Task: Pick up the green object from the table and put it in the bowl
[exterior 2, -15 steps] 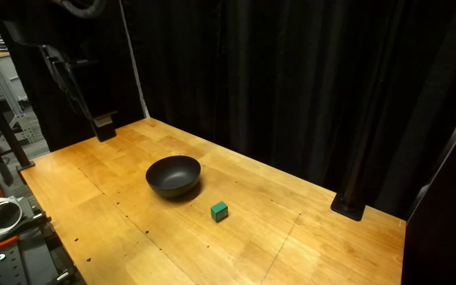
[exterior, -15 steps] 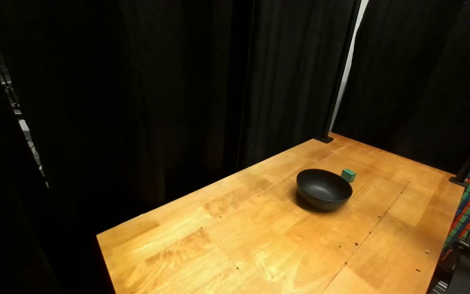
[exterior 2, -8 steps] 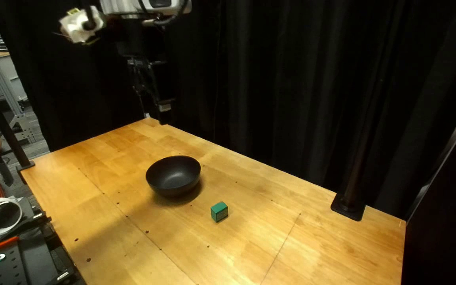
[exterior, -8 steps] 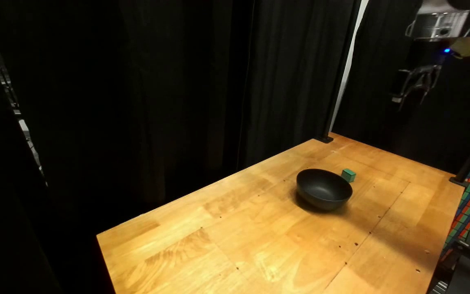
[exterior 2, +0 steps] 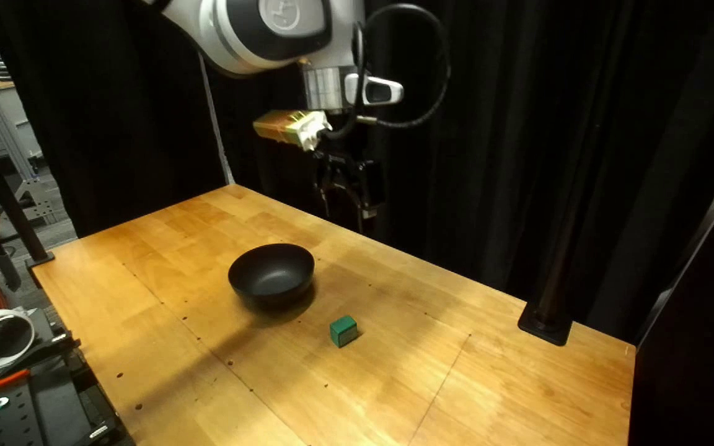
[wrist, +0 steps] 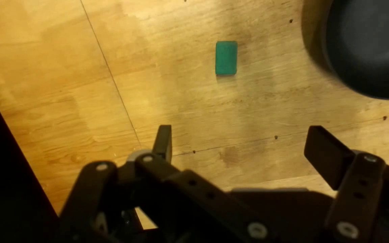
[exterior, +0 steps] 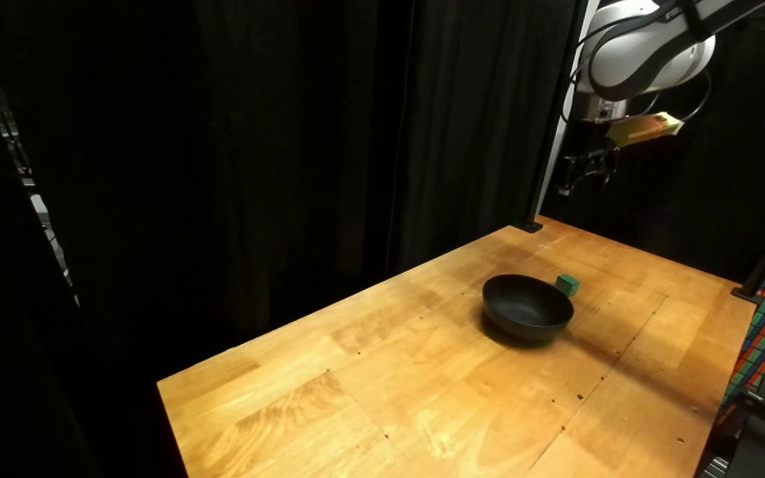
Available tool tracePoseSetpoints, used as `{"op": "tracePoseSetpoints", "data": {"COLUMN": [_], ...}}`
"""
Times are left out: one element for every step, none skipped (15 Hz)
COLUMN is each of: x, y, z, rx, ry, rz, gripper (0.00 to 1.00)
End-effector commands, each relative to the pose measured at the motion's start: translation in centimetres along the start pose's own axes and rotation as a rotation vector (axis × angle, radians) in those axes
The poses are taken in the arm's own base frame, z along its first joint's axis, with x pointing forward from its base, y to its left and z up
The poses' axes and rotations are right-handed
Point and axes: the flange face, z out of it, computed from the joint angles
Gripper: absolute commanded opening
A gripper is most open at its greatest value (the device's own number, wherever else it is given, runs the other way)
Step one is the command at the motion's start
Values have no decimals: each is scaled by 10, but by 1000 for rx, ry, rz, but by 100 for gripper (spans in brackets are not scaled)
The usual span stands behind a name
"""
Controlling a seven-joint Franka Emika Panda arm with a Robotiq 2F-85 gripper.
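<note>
Hovering over the table (exterior 2: 493, 384), jaws gape, green block (wrist: 226, 58) untouched.

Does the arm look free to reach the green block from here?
Likely yes: the open gripper hangs higher than the green block, the wrist view shows nothing between them, and the bowl sits off to one side.

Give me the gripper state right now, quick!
Gripper: open, fingers spread wide, holding nothing; the green object is on the table.
</note>
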Motion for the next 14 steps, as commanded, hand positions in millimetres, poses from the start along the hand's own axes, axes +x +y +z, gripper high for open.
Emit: {"op": "tracePoseSetpoints", "data": {"x": [46,48,50,49,48,46,45,43,42,40,39,39,39,37], "y": [27,33,39,44,47,48,48,45,43,39,36,30,25,20], "z": [50,68,85,103,120,137,151,166,179,192,202,210,216,219], "rx": [77,98,121,140,165,185,209,223,237,243,250,254,254,267], "ry": [-30,-50,-78,-96,-113,-129,-144,-163,-180,-196,-209,-222,-235,-249], "rz": [12,29,35,48,56,61,59,60,57,56,53,46,38,26], "gripper": [100,100,100,100,100,100,100,100,100,100,100,100,100,100]}}
